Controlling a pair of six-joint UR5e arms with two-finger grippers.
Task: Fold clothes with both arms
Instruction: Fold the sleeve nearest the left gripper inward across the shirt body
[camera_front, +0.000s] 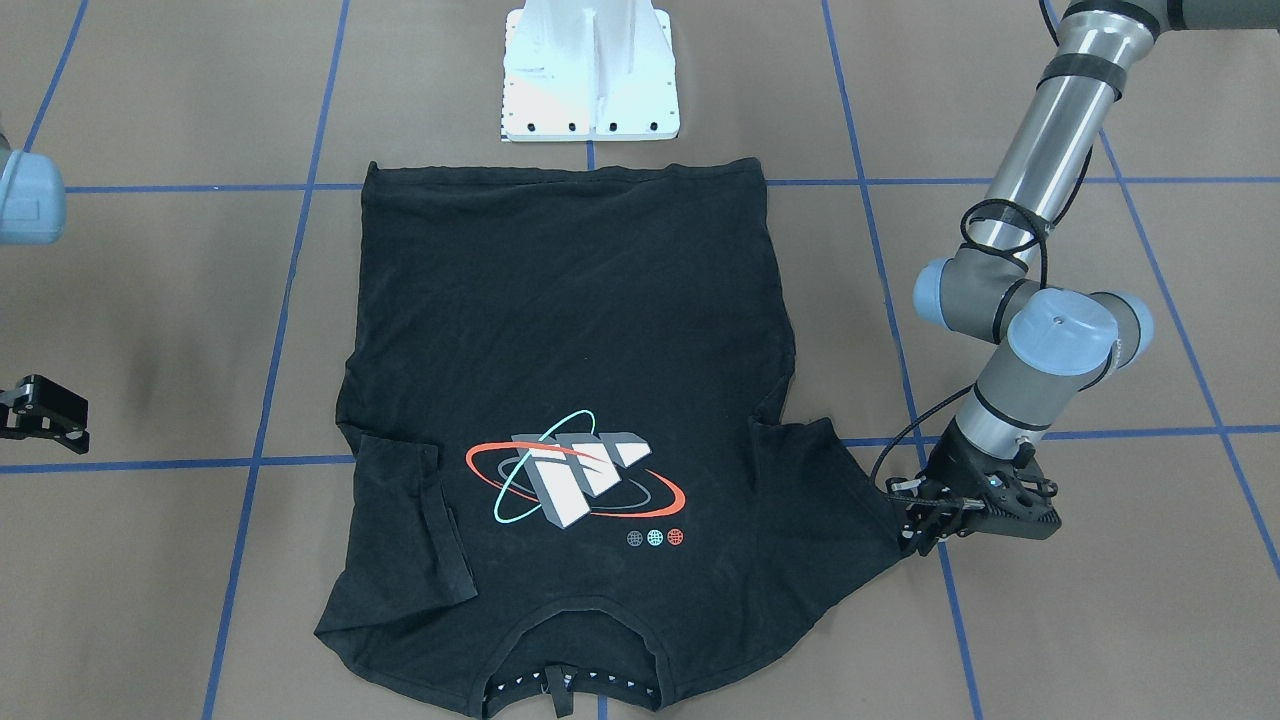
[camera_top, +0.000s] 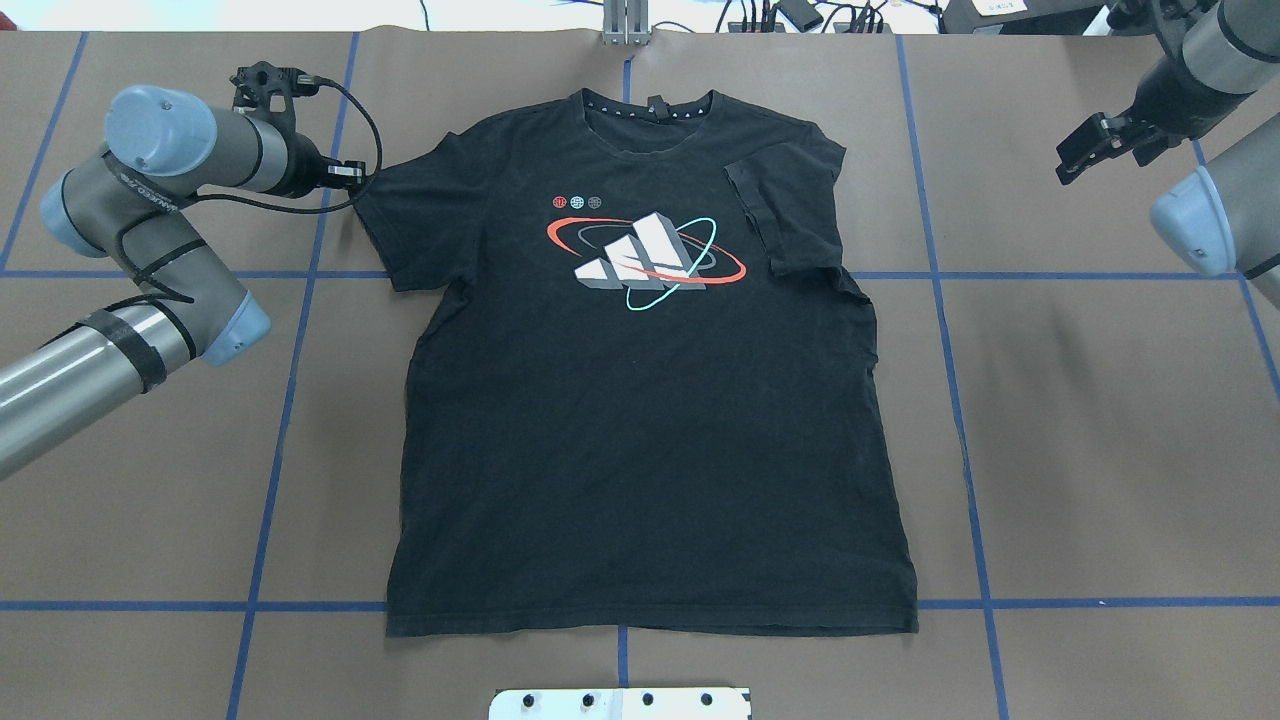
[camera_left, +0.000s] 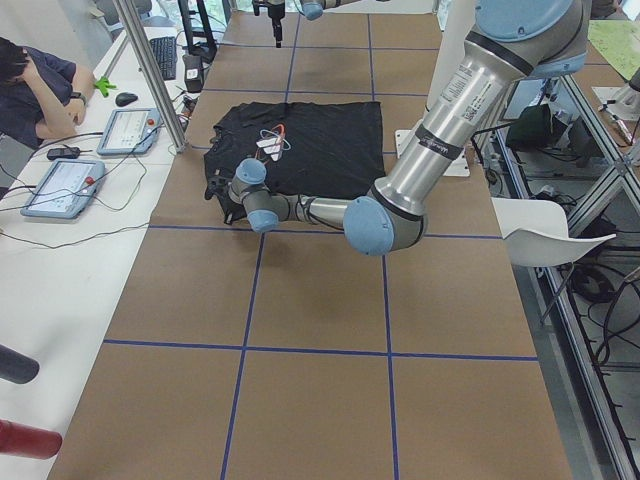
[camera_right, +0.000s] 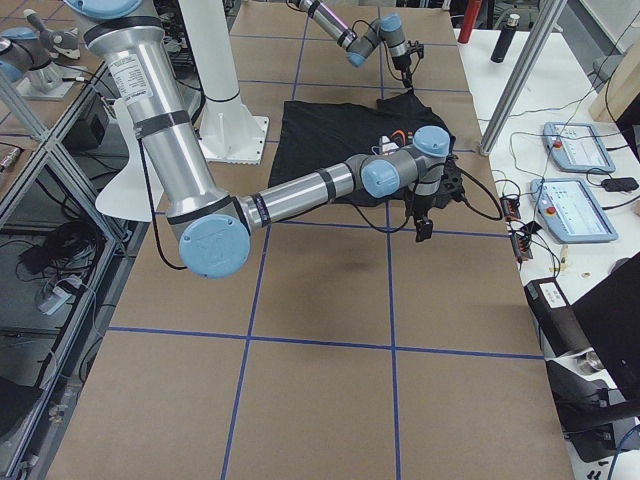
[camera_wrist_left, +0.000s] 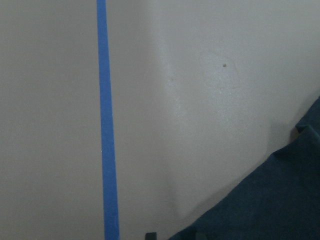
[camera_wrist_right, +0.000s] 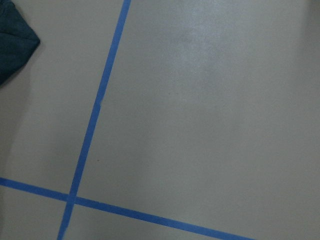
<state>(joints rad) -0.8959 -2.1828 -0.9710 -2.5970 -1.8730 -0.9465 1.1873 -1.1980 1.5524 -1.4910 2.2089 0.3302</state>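
The black T-shirt (camera_top: 640, 400) lies flat, print up, collar away from the robot base. Its sleeve on the robot's right (camera_top: 790, 210) is folded in over the chest. The other sleeve (camera_top: 385, 230) lies spread out. My left gripper (camera_front: 918, 525) is low at the tip of that spread sleeve; I cannot tell whether its fingers are closed on the cloth. The left wrist view shows only the sleeve edge (camera_wrist_left: 270, 200) and bare table. My right gripper (camera_top: 1085, 150) is open and empty, raised well off to the side of the shirt; it also shows in the front-facing view (camera_front: 45, 410).
The brown table is marked with blue tape lines (camera_top: 275, 400). The white pedestal base (camera_front: 590, 70) stands just behind the shirt's hem. Operator desks with tablets (camera_left: 60, 185) and a seated person (camera_left: 35, 85) are beyond the far table edge.
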